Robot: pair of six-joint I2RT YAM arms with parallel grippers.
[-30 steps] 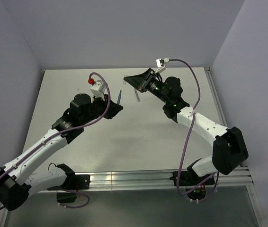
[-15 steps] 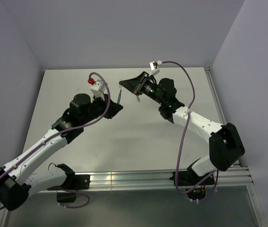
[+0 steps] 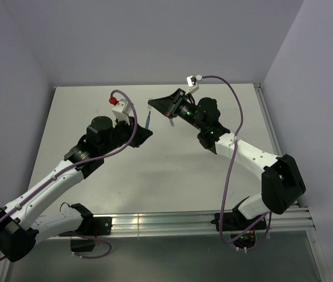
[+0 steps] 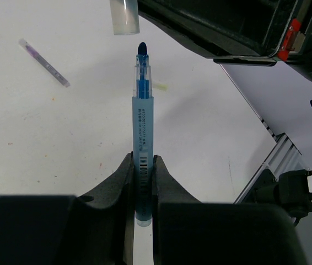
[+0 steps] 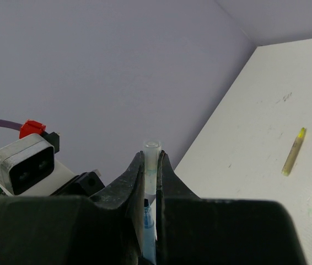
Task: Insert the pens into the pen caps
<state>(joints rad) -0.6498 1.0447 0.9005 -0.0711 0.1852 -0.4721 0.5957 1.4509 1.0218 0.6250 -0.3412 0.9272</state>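
Observation:
My left gripper (image 4: pixel 142 160) is shut on the blue pen (image 4: pixel 141 110), tip pointing away; both show in the top view, gripper (image 3: pixel 145 130) and pen (image 3: pixel 147 121). My right gripper (image 5: pixel 150 157) is shut on a pale clear pen cap (image 5: pixel 151 156). In the left wrist view the cap (image 4: pixel 124 16) hangs just beyond the pen tip with a small gap, slightly left of it. The blue pen tip (image 5: pixel 148 221) shows between the right fingers, behind the cap. The right gripper (image 3: pixel 152 104) is above the table. A grey-purple pen (image 4: pixel 43 55) and a yellow pen (image 5: pixel 292 152) lie on the table.
The white table (image 3: pixel 96 106) is boxed in by lilac walls at the back and sides. An aluminium rail (image 3: pixel 202 222) runs along the near edge. A small yellowish mark or piece (image 4: pixel 161 86) lies on the table past the blue pen.
The right gripper with the cap has swung left, up to the blue pen's tip, then held nearly still. The left arm has not moved.

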